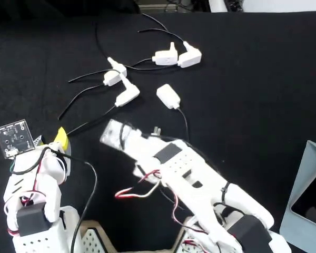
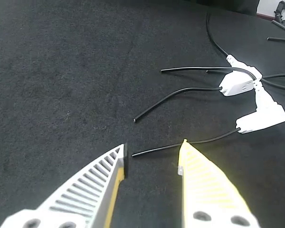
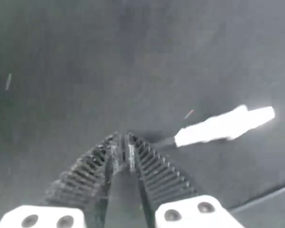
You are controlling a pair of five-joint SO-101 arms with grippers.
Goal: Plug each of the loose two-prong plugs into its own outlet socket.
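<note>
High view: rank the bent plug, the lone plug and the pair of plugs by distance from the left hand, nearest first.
1. The bent plug, a short way up the table from the left hand.
2. The lone plug, mid-table, toward the other arm's side.
3. The pair of plugs, near the far edge.

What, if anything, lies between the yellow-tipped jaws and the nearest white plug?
Nothing visible blocks the way. Between the left gripper and the nearest plug there is only the black cloth and that plug's own thin black cable, whose loose end lies by the tips of the open jaws.
</note>
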